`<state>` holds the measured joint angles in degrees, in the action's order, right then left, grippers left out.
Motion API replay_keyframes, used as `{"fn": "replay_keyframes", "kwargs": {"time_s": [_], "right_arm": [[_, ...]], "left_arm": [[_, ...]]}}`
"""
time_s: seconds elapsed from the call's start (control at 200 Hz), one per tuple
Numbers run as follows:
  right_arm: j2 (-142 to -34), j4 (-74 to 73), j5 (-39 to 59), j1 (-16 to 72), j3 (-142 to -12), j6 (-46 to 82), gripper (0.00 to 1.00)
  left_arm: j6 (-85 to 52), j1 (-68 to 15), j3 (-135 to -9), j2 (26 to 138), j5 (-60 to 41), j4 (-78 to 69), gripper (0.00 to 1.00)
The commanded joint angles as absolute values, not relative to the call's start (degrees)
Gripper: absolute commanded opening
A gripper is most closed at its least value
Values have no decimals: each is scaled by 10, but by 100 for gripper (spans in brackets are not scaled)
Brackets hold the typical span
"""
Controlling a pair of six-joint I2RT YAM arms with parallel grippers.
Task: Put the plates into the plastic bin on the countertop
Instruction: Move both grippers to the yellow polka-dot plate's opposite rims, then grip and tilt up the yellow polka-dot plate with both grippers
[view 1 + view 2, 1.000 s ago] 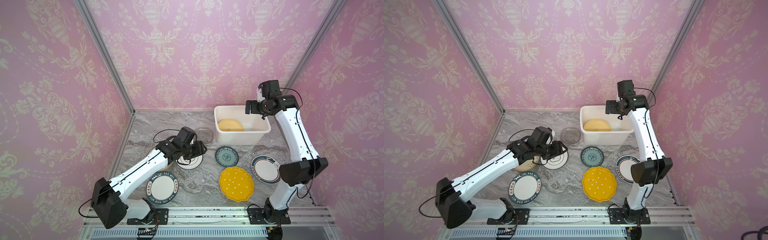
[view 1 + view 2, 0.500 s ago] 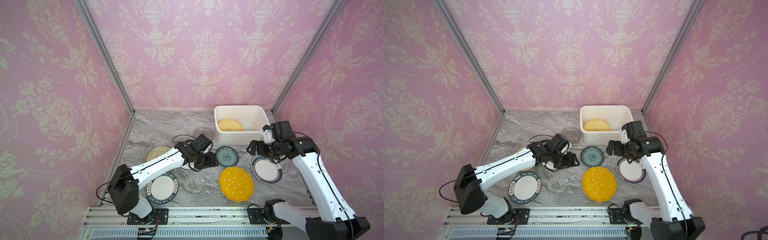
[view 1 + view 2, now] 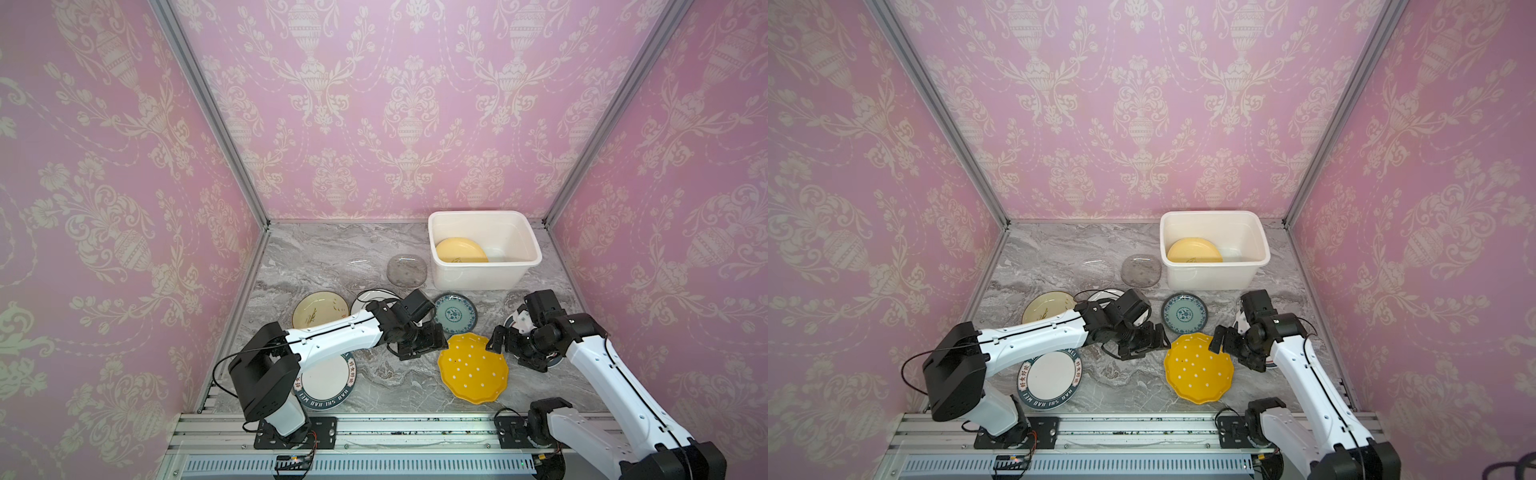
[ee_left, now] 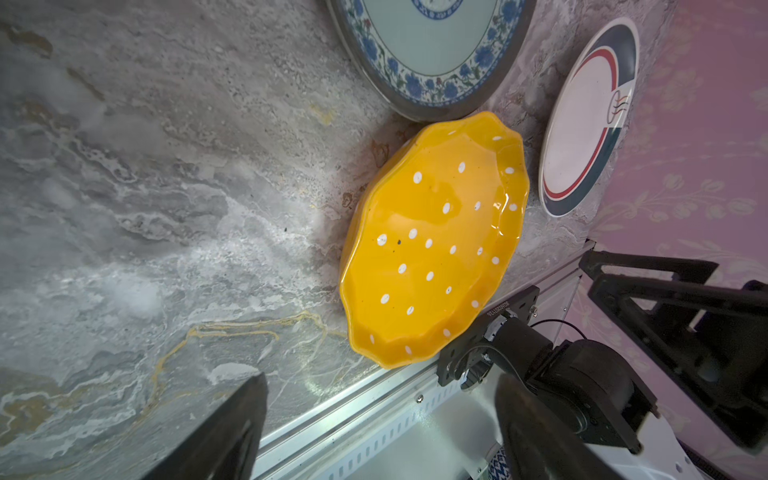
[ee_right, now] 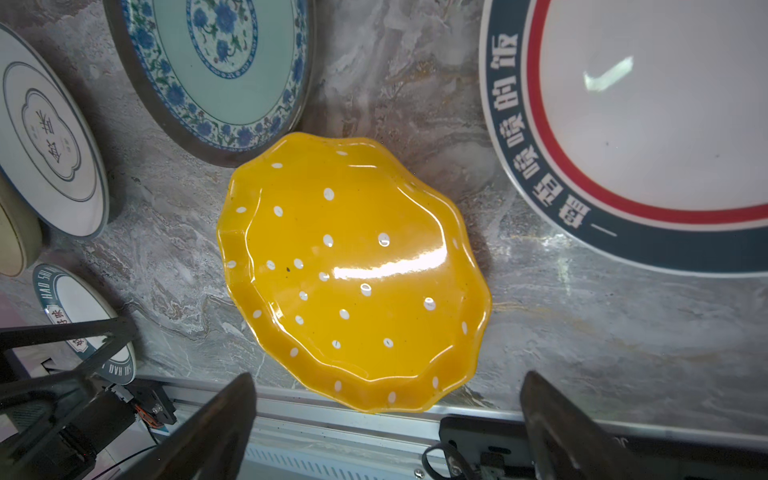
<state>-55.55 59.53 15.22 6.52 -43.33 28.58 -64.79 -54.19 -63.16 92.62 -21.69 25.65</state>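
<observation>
Left gripper (image 3: 424,344) and right gripper (image 3: 506,347) moved in beside yellow dotted plate (image 3: 473,374) | both spread, empty | we expect pickup next

The right arm (image 3: 602,374) covers nearly all of the red-ringed plate (image 3: 556,362); only a sliver shows in both top views. The left arm (image 3: 332,336) hides part of the lettered plate (image 3: 328,383) and of the white plate (image 3: 366,298) behind it. The front wall of the bin (image 3: 482,276) cuts off the near edge of the pale yellow plate (image 3: 459,249). One clear plate (image 3: 360,272) barely shows against the worktop (image 3: 324,249).
</observation>
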Motion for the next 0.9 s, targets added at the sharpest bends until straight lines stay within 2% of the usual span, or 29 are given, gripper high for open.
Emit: {"fn": "replay_keyframes", "kwargs": {"time_s": [0.0, 0.12, 0.445, 0.896], "right_arm": [[-548, 554, 148, 69, -430, 330, 100], [-552, 528, 129, 69, -393, 339, 100], [-567, 475, 116, 71, -338, 382, 100], [-610, 403, 187, 82, -291, 386, 100]], "left_arm": [[-668, -547, -629, 953, -239, 237, 95], [-677, -547, -625, 977, -260, 223, 99], [-692, -547, -621, 1007, -286, 185, 99], [-700, -547, -615, 1040, -315, 135, 97]]}}
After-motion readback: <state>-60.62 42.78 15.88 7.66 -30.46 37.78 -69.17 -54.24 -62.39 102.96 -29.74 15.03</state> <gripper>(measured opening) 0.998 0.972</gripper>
